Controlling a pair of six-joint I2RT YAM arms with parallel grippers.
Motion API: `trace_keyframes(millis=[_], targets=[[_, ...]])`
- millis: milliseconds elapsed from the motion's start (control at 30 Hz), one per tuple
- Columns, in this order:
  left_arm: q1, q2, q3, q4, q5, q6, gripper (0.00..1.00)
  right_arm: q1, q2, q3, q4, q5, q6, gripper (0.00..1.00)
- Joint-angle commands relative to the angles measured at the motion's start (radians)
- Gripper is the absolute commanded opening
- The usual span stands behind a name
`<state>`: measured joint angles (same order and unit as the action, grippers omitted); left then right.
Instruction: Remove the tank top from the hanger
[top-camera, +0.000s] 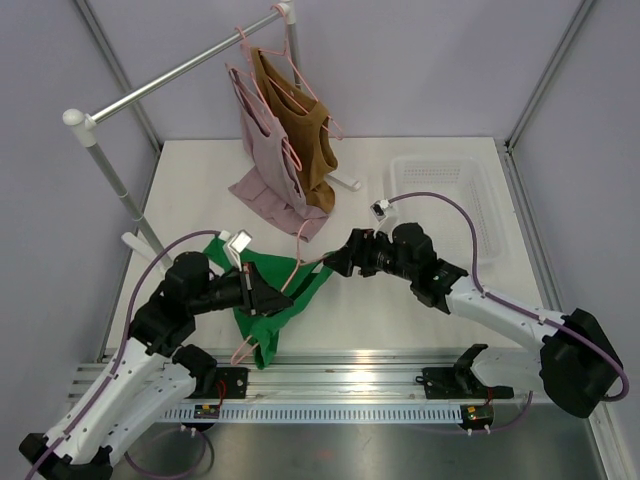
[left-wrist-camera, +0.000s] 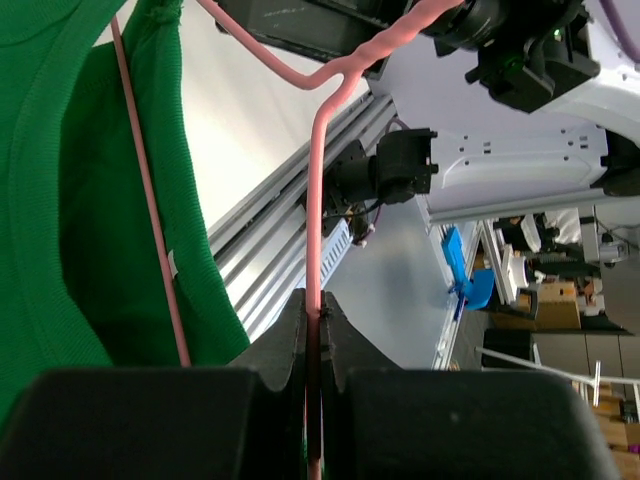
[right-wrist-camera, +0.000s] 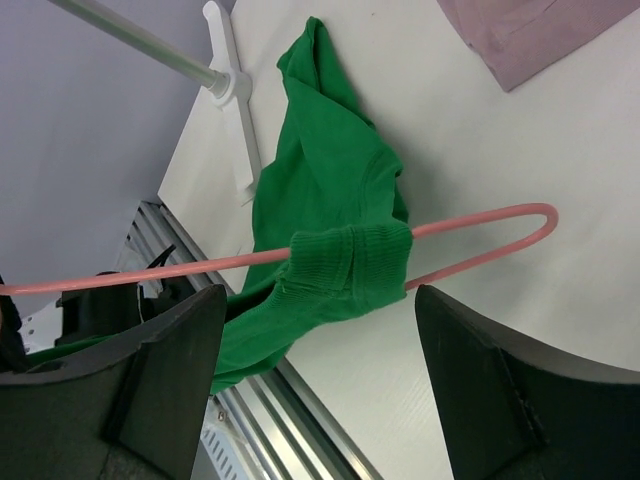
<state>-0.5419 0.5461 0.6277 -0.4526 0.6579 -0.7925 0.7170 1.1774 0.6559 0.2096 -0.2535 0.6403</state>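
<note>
Pink wire of the hanger (left-wrist-camera: 318, 200) runs pinched in our left gripper (left-wrist-camera: 315, 312), whose jaws are closed tight on it. Our right gripper (right-wrist-camera: 318, 292) is spread wide, with the hanger's loop and a green strap framed between its fingers. The green tank top (right-wrist-camera: 320, 170) hangs threaded on the hanger and lies on the white table (right-wrist-camera: 520, 130), its lower end near the front rail (top-camera: 380, 385). Bare tabletop runs right toward the clear basket (top-camera: 440, 175).

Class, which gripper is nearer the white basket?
Right. The right gripper is open, a short way from the basket toward mid-table; the left gripper, shut on the hanger, lies farther off beyond it.
</note>
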Motion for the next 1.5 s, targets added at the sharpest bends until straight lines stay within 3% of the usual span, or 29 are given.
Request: trace_keyframes(millis=[0, 133, 400, 500, 567, 667, 733, 767, 833, 967, 1000, 1133, 1267, 1467], targets=[[-0.009, -0.014, -0.005, 0.130, -0.059, -0.094, 0.00, 0.010, 0.028, -0.015, 0.111, 0.042, -0.031, 0.83], [-0.026, -0.023, -0.045, 0.236, -0.055, -0.178, 0.00, 0.012, 0.037, -0.050, 0.175, 0.045, -0.030, 0.80], [-0.081, -0.006, -0.049, 0.284, -0.083, -0.218, 0.00, 0.010, 0.067, -0.025, 0.191, 0.023, -0.042, 0.80], [-0.087, -0.006, -0.046, 0.285, -0.093, -0.226, 0.00, 0.010, 0.073, -0.015, 0.169, 0.054, -0.060, 0.73], [-0.092, -0.011, -0.045, 0.293, -0.095, -0.234, 0.00, 0.010, 0.077, -0.012, 0.157, 0.078, -0.074, 0.66], [-0.096, -0.015, -0.043, 0.293, -0.095, -0.235, 0.00, 0.010, 0.083, 0.001, 0.140, 0.120, -0.088, 0.45], [-0.099, -0.015, -0.039, 0.285, -0.096, -0.232, 0.00, 0.010, 0.084, 0.011, 0.120, 0.141, -0.102, 0.31], [-0.099, -0.017, -0.037, 0.278, -0.098, -0.223, 0.00, 0.010, 0.084, 0.016, 0.116, 0.151, -0.103, 0.12], [-0.099, -0.020, -0.031, 0.249, -0.109, -0.206, 0.00, 0.010, 0.074, 0.022, 0.084, 0.186, -0.113, 0.00], [-0.099, -0.026, -0.007, 0.152, -0.158, -0.142, 0.00, 0.010, 0.042, 0.039, -0.018, 0.331, -0.122, 0.00], [-0.099, -0.026, 0.001, 0.094, -0.174, -0.120, 0.00, 0.009, 0.025, 0.048, -0.100, 0.444, -0.120, 0.00], [-0.102, -0.032, 0.012, 0.055, -0.107, -0.054, 0.00, -0.030, 0.008, 0.108, -0.276, 0.661, -0.116, 0.00], [-0.110, -0.075, 0.032, 0.084, -0.046, -0.022, 0.00, -0.151, 0.010, 0.134, -0.323, 0.579, -0.126, 0.00], [-0.110, -0.121, 0.050, 0.241, 0.066, -0.045, 0.00, -0.156, -0.062, 0.152, -0.315, 0.375, -0.189, 0.00]])
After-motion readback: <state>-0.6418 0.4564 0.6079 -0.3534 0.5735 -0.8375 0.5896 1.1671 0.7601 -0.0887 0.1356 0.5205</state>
